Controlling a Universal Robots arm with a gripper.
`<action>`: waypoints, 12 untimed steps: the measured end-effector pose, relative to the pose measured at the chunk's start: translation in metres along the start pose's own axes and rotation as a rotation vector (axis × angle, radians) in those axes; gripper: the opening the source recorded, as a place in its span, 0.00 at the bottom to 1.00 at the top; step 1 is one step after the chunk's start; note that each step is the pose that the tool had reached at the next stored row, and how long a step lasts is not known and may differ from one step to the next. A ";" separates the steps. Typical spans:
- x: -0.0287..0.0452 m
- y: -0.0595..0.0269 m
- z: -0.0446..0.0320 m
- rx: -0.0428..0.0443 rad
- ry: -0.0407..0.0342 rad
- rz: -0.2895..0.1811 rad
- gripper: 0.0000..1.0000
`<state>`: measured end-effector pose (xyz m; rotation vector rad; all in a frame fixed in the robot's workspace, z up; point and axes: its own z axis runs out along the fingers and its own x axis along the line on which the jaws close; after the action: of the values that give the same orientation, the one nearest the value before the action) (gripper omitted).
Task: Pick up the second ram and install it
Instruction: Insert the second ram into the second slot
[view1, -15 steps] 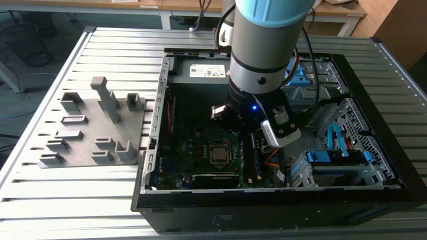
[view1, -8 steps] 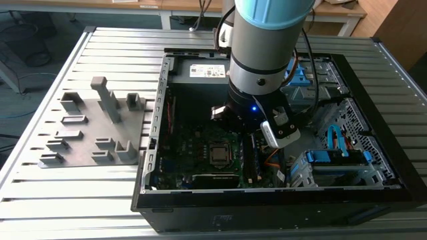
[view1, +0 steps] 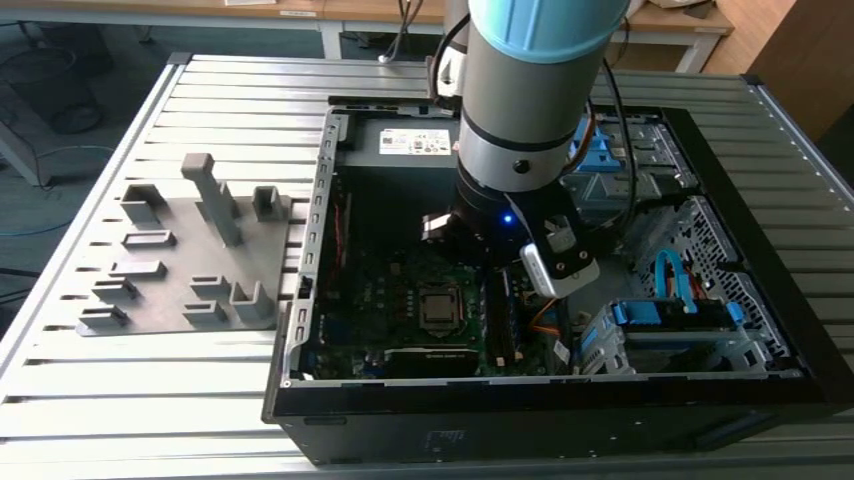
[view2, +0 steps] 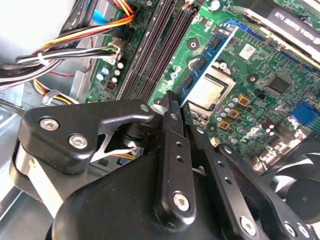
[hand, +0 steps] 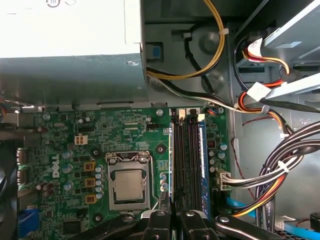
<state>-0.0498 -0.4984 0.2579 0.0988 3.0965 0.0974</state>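
The gripper (view2: 176, 102) is pressed together on one end of the ram (view2: 210, 55). In the second wrist view the ram is a blue-green strip with black chips that runs on edge away from the fingertips (view2: 171, 107). It lies along the board between the slots (view2: 155, 50) and the CPU (view2: 210, 92). Whether its lower edge touches the motherboard (view2: 260, 65) cannot be told.

In the first wrist view the closed fingers meet just short of the near end of the slots. The long dark slots run straight away from the gripper, with the CPU in its socket beside them. Another blue stick (hand: 201, 160) sits upright in the slot farthest from the CPU. Bundled cables (hand: 260, 100) hang on the far side of the slots, and a pale power supply (hand: 70, 45) borders the motherboard.

In the exterior view the arm (view1: 521, 150) reaches straight down into the open case (view1: 561, 400), which lies on a slatted metal worktop (view1: 160, 420). A grey fixture plate (view1: 180, 260) rests on the worktop, beside the case on the exterior view's left.
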 end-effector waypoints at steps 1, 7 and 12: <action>0.0000 0.0000 0.0003 0.0000 0.0000 0.000 0.14; 0.0001 -0.0002 0.0025 -0.0002 -0.0001 0.000 0.14; 0.0002 -0.0003 0.0043 0.0001 0.0000 0.000 0.14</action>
<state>-0.0498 -0.4984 0.2537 0.0988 3.0965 0.0973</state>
